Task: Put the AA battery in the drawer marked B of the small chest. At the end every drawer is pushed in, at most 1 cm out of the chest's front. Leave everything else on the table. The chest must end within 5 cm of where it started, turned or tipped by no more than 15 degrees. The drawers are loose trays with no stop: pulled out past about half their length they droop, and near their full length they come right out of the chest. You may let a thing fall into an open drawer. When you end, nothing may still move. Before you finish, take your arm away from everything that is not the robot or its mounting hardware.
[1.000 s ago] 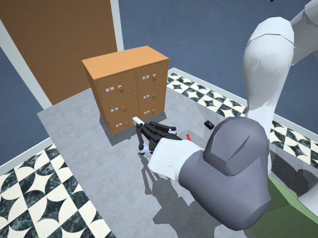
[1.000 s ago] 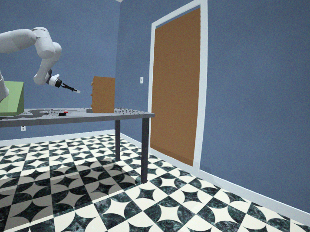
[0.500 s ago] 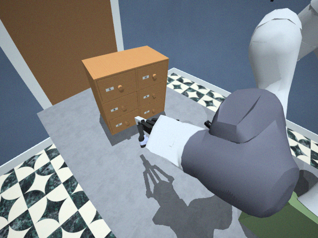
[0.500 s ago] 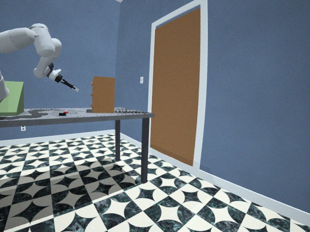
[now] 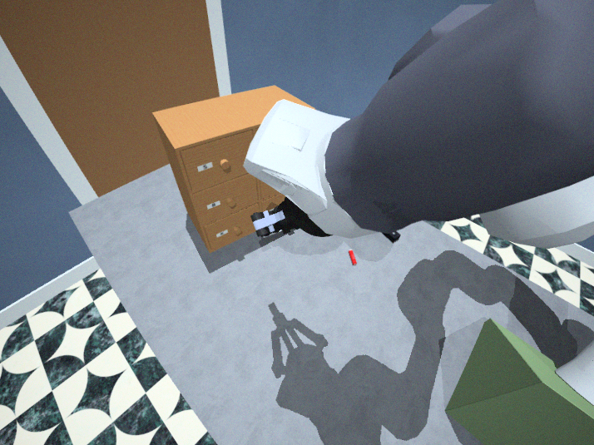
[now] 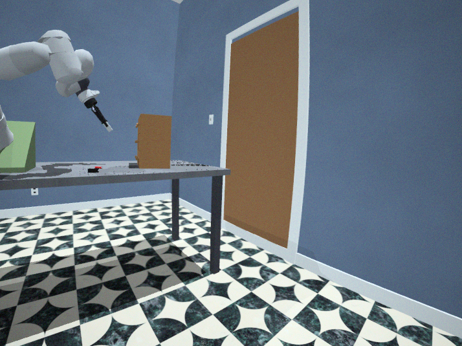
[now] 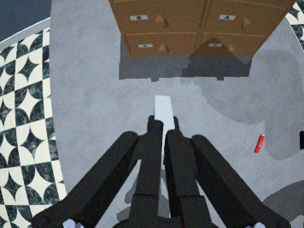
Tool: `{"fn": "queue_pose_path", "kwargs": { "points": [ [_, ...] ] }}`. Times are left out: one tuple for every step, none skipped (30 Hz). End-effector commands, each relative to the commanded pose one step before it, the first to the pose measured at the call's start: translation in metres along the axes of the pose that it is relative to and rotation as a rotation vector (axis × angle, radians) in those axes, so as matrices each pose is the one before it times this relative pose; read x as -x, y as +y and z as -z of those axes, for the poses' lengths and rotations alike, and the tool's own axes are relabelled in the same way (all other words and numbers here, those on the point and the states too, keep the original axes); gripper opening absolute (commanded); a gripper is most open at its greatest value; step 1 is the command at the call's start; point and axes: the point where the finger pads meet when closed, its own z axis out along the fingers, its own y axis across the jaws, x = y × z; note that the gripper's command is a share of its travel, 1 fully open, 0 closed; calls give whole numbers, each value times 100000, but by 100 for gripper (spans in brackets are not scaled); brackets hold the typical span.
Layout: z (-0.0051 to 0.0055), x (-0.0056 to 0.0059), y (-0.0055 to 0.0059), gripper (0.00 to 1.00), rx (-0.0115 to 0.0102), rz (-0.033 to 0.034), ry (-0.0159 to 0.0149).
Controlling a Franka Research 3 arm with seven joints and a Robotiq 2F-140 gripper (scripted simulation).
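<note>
The small wooden chest stands upright on the table. Its drawers that show look pushed in. Drawer B is in the left column, middle row, with a round knob. The AA battery, a small red cylinder, lies on the table in front of the chest, towards its right side. My gripper is shut and empty. It points down at a slant, above the table and in front of the chest, touching neither chest nor battery. The arm hides its fingertips and the chest's right part in the top view.
A small black object lies to the right of the battery. A large green block with a sloping side stands near the arm's base. The table's edge runs beyond the chest.
</note>
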Motion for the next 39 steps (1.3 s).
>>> {"fn": "queue_pose_path", "kwargs": {
  "points": [
    [1254,1225,290,0,2572,10558,-17745],
    [371,127,-1,0,-15,6,-3326],
    [344,131,0,0,3,-1,-3150],
    [322,134,1,0,9,-5,-2998],
    [316,144,-2,0,-25,15,-2912],
    [0,0,0,0,0,0,0],
    [0,0,0,0,0,0,0],
    [279,135,2,0,25,-15,-2707],
    [277,145,-1,0,-16,10,-2638],
    [249,138,1,0,14,-10,-2469],
    [244,144,-1,0,-15,11,-2387],
    [218,135,1,0,14,-11,-2223],
    [215,141,-2,0,-21,18,-2155],
    [187,127,1,0,20,-18,-1974],
    [182,130,0,0,-6,6,-1894],
    [167,124,0,0,-4,3,-1773],
    [150,115,1,0,10,-9,-1636],
    [143,114,0,0,-7,7,-1545],
    [130,107,0,0,-6,6,-1428],
    [113,95,1,0,10,-11,-1290],
    [105,91,0,0,1,-1,-1192],
    [97,86,0,0,-7,8,-1093],
    [0,0,0,0,0,0,0],
    [0,0,0,0,0,0,0],
    [87,80,-1,0,-9,10,-988],
    [72,66,1,0,9,-11,-856],
    [64,60,0,0,5,-5,-760],
    [56,54,0,0,1,-2,-666],
    [48,47,0,0,-1,1,-574],
    [41,40,0,0,-2,3,-486],
    [34,34,0,0,-3,3,-402],
    [27,27,0,0,-3,3,-323],
    [21,21,0,0,-2,3,-250],
    [16,16,0,0,-2,3,-185],
    [11,11,0,0,-2,2,-127],
    [7,7,0,0,-1,1,-80],
    [4,4,0,0,-1,1,-42],
    [1,1,0,0,0,0,-16],
    [0,0,0,0,0,0,-2]
  ]
}}
